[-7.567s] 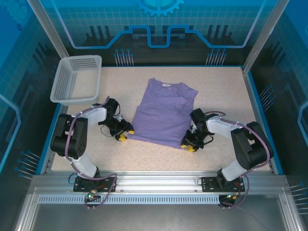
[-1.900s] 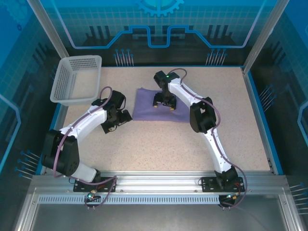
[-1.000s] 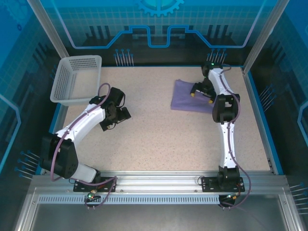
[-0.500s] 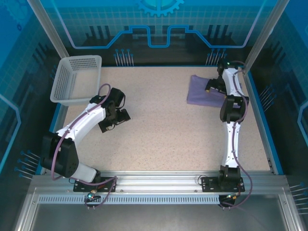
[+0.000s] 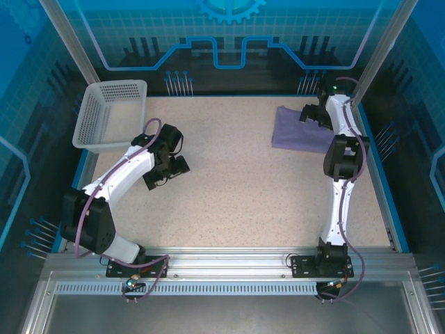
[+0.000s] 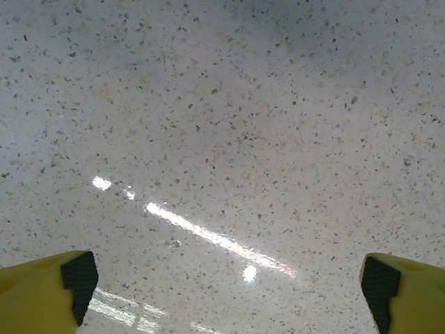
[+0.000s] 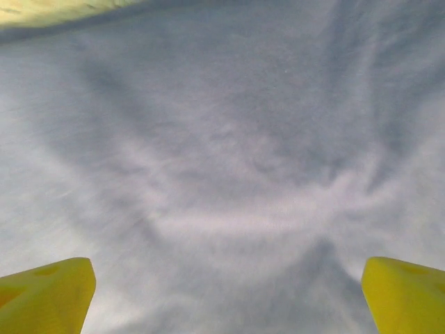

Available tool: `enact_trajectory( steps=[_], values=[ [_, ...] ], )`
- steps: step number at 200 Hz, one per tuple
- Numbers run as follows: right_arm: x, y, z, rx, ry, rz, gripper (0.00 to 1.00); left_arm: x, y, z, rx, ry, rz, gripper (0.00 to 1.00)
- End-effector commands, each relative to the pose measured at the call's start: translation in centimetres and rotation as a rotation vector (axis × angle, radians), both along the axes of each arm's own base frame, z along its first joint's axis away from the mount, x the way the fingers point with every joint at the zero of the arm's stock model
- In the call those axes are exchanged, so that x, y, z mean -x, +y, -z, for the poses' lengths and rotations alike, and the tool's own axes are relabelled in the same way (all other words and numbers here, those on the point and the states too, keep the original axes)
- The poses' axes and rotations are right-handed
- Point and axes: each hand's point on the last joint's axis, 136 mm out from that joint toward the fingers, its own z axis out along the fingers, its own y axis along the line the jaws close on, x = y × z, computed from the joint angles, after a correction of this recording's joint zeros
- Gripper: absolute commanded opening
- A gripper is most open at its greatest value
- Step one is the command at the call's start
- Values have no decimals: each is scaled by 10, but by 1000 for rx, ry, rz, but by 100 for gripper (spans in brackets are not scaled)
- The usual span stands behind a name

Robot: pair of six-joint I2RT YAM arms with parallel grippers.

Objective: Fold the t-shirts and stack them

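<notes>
T-shirt point(image 5: 297, 132) count: I see one. It is soft and purple, and it is folded into a small flat rectangle. It lies at the far right corner of the surface point(image 5: 236, 195), close to the right edge and well apart from the basket.

I have two arms and two end effectors.

My right end effector point(image 5: 315, 118) is over the far part of the folded shirt. Its two yellow fingers are spread wide apart, and they hold nothing. In my right wrist view the purple cloth point(image 7: 222, 174) lies right under my right end effector point(image 7: 226, 289), with soft wrinkles in it. One yellow fingertip sits at each bottom corner of that view. I cannot tell if the fingers touch the cloth.

My left end effector point(image 5: 167, 175) is over the left middle of the surface, just in front of the basket. It is also spread wide and holds nothing. In my left wrist view the left end effector point(image 6: 229, 285) has two yellow fingers with dark pads point(image 6: 78, 275), one at each bottom corner. Between them is bare speckled surface point(image 6: 222, 125) with a bright streak of light on it.

I count one basket point(image 5: 89, 132). It is pale plastic mesh, and it stands at the far left corner.
</notes>
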Motion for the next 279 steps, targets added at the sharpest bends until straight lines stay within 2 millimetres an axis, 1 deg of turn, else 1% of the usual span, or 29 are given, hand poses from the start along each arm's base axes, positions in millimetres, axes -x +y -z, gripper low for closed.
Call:
enact_trajectory(
  steps=[1, 17, 33, 41, 67, 71, 74, 76, 78, 102, 114, 125, 139, 177, 225, 247, 264, 279],
  values=[
    [10, 16, -31, -45, -69, 0, 99, -1, -6, -2, 9, 22, 12, 99],
    [30, 22, -3, -51, -4, -17, 98, -4, -7, -1, 10, 22, 19, 99],
    [45, 20, 24, -58, 52, -8, 97, -6, -8, -1, 10, 23, 26, 99],
    [49, 19, 35, -66, 71, 3, 97, -8, -9, -1, 11, 23, 29, 99],
    [49, 14, 65, -72, 126, 17, 97, -10, -13, 2, 19, 39, 37, 99],
    [48, 13, 68, -72, 137, 20, 97, -11, -14, 3, 20, 40, 39, 99],
    [47, 12, 66, -67, 138, 20, 97, -11, -14, 3, 21, 41, 38, 99],
    [48, 11, 74, -65, 159, 21, 97, -11, -14, 3, 21, 43, 40, 99],
    [49, 11, 78, -62, 169, 22, 97, -11, -14, 3, 21, 43, 42, 99],
    [44, 1, 91, -27, 209, 26, 97, -11, -15, 5, 21, 52, 46, 99],
    [43, -7, 96, -10, 225, 39, 97, -10, -15, 4, 19, 51, 45, 99],
    [39, -13, 96, -6, 229, 49, 94, -9, -14, 5, 17, 53, 44, 99],
    [34, -22, 95, 11, 225, 57, 96, -8, -14, 4, 17, 54, 44, 99],
    [20, -30, 83, 34, 183, 66, 98, -7, -14, 4, 20, 53, 45, 99],
    [15, -42, 73, 110, 170, 66, 100, -7, -18, 2, 27, 49, 52, 99],
    [12, -47, 64, 140, 161, 71, 100, -8, -20, 1, 33, 42, 54, 99],
    [12, -46, 59, 138, 152, 78, 100, -9, -22, -1, 40, 35, 56, 99],
    [13, -42, 48, 129, 128, 81, 100, -13, -25, -6, 48, 20, 60, 99]
  ],
)
